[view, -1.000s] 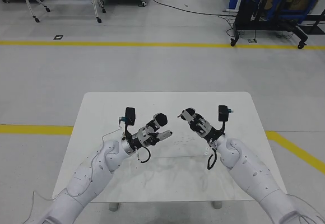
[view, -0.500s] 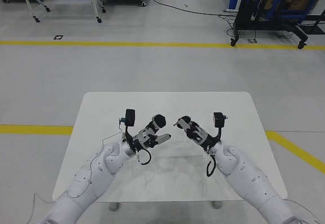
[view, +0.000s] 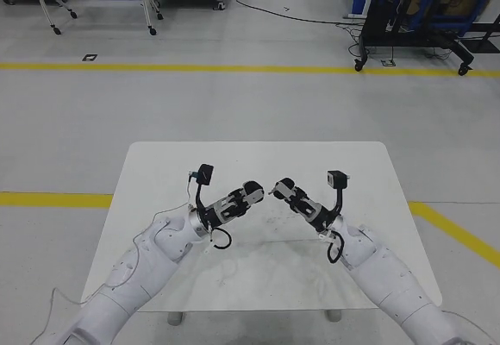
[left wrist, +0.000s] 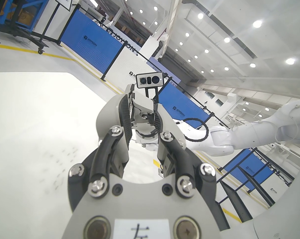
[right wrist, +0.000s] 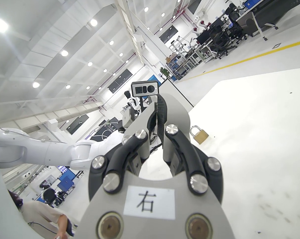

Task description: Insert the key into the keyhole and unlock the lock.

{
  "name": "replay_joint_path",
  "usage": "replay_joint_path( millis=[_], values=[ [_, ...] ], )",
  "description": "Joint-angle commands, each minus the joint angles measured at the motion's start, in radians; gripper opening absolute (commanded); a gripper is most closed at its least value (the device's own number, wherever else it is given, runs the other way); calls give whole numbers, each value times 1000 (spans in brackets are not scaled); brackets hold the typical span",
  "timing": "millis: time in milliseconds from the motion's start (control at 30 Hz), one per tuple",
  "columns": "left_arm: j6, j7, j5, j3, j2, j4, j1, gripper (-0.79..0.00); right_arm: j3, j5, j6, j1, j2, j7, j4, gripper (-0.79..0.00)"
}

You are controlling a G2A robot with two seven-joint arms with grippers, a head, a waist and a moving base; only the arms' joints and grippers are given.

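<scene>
Table point(view: 353, 164), white, is seen under both arms. Left gripper point(left wrist: 141, 106) is held tip to tip with right gripper point(right wrist: 155, 110) above mid-table. Left fingers are parted and right ones are pressed together (anything pinched cannot be told). Padlock point(right wrist: 198, 135) is laid on table near right gripper.

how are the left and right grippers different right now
The left gripper has its jaws apart with a clear gap; the right gripper has its jaws drawn together. The left gripper points toward the robot's right side, the right gripper toward its left. Shared: both hang above the middle of the table, tips facing each other closely.
</scene>
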Motion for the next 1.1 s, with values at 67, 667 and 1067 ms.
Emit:
replay_joint_path(
  millis=[67, 667, 1067],
  values=[
    [12, -17, -3, -3, -5, 2, -2, -588, 7, 30, 9, -5, 1, 41, -12, -785],
    [51, -47, 31, -10, -32, 16, -4, -785, 16, 3, 36, -11, -16, 59, -22, -785],
    [45, -48, 46, -44, -36, 21, 6, -785, 39, -18, 24, -21, -22, 50, -21, 0]
  ],
)
